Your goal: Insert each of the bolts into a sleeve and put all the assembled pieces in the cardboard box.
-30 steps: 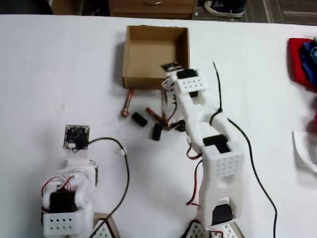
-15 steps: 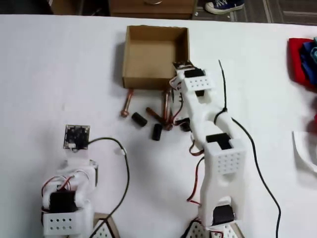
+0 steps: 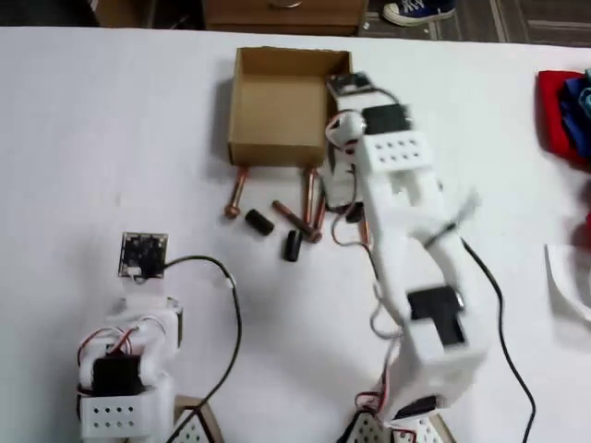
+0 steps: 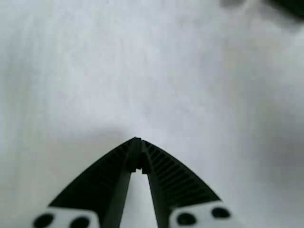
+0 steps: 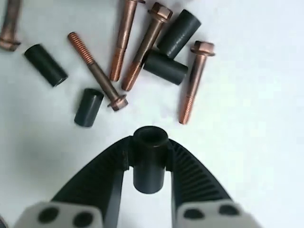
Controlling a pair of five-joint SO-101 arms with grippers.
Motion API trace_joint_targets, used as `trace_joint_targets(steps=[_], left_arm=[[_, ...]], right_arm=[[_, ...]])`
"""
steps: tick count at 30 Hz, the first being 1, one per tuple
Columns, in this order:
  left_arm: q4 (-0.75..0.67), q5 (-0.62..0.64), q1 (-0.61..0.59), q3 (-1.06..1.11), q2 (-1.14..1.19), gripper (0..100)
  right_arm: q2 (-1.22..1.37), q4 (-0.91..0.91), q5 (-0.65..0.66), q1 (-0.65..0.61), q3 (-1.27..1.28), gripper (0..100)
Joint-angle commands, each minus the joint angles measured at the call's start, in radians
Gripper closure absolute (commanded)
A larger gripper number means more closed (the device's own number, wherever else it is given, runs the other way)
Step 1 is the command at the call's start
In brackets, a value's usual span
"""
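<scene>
Right arm: it stretches in a long line from its base at the near edge of the table [image 3: 111, 120] toward the cardboard box [image 3: 268, 153]. The wrist is beside the box's front right corner, above the loose parts.
Right end effector [image 5: 149, 142]: clamped on a black sleeve [image 5: 149, 164], with one ribbed finger on each side.
Held sleeve: it is upright between the fingertips, its hollow end facing up toward the wrist camera. I cannot tell whether it touches the table.
Left arm: folded back on itself over its base at the near left corner of the table, well apart from the parts and the box.
Left end effector [image 4: 137, 147]: fingers together, tips meeting, nothing between them, over bare table.
Bolts: copper-coloured and lying flat on the table just in front of the box. In the right wrist view, three [image 5: 145, 47] fan out close together, one [image 5: 194, 80] lies to one side of them, and another [image 5: 12, 23] is at the frame's edge.
Loose sleeves: four black ones lie on their sides among the bolts. Two [image 5: 165, 67] touch each other between bolts, one [image 5: 89, 107] is by a bolt head, and one [image 5: 45, 64] lies apart.
Cardboard box: open-topped, at the far middle of the table, with no parts visible inside.
</scene>
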Motion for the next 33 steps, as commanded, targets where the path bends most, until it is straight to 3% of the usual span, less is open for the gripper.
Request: trace_joint_targets(steps=[1, 5, 15, 25, 28, 33], left_arm=[[0.008, -0.009, -0.009, 0.022, -0.005, 97], [0.008, -0.009, -0.009, 0.022, -0.005, 97], [0.008, -0.008, -0.005, 0.022, -0.005, 97], [0.002, -0.011, -0.005, 0.022, -0.005, 97], [-0.118, -0.011, -0.032, 0.022, -0.006, 97], [-0.44, -0.011, -0.347, -0.042, -0.006, 97]], right_arm=[[-0.239, 0.054, 0.097, 0.028, 0.037, 97.8], [-0.438, 0.058, 0.153, 0.036, 0.236, 97.8], [-0.883, -0.056, 0.157, 0.028, 0.736, 97.8], [-0.97, -0.104, 0.226, 0.028, 0.856, 97.8], [-0.97, -0.104, 0.226, 0.031, 0.856, 97.8], [-0.97, -0.104, 0.226, 0.036, 0.858, 97.8]])
